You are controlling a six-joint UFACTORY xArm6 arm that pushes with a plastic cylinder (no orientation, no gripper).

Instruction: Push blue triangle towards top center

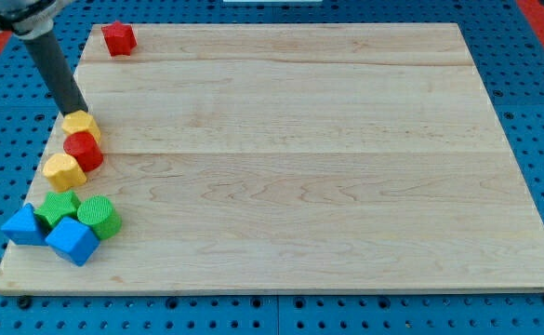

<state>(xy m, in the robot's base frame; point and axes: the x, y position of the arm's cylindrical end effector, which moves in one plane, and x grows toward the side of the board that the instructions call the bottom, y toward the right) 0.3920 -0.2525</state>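
Note:
The blue triangle point(22, 226) lies at the view's bottom left, near the board's left edge. It touches a green star point(58, 207) and a blue cube point(72, 240). A green cylinder point(98, 217) sits just right of the star. My tip point(73, 113) is well above the triangle, at the top edge of a yellow block point(82, 127). Below that block a red cylinder point(84, 150) and a second yellow block point(63, 170) form a short column down the left side.
A red block point(119, 38) sits at the board's top left corner. The wooden board point(290, 149) lies on a blue pegboard. The board's left edge runs close beside the column of blocks.

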